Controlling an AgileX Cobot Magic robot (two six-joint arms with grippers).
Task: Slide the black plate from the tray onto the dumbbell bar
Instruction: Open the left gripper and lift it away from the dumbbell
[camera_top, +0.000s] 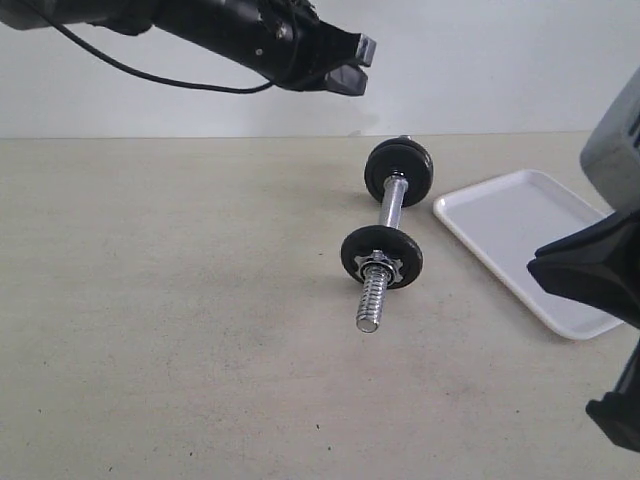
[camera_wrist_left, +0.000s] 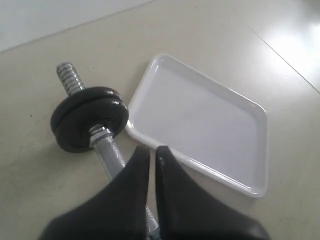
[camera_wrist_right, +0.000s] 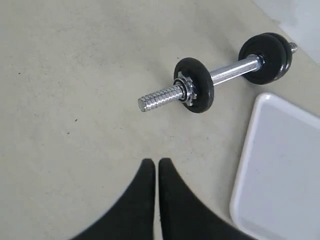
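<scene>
The white tray (camera_top: 510, 225) (camera_wrist_left: 200, 120) (camera_wrist_right: 285, 165) holds nothing. The dumbbell bar (camera_top: 392, 205) (camera_wrist_left: 111, 152) (camera_wrist_right: 232, 71) lies on the table beside it. At the bar's far end two black plates (camera_top: 398, 170) (camera_wrist_left: 89, 117) (camera_wrist_right: 267, 50) sit pressed together on the rod. The near end carries another black disc (camera_top: 381, 257) (camera_wrist_right: 195, 85) backed by a chrome star nut (camera_wrist_right: 183, 89). My left gripper (camera_top: 362, 60) (camera_wrist_left: 150, 148) hangs shut and empty high above the bar. My right gripper (camera_top: 532, 266) (camera_wrist_right: 153, 161) is shut and empty, raised over the tray's near side.
The beige table (camera_top: 180, 300) spreads to the left of the dumbbell. A pale wall (camera_top: 480, 60) stands behind the table's far edge. The bar's threaded near end (camera_top: 369, 305) juts out past the star nut.
</scene>
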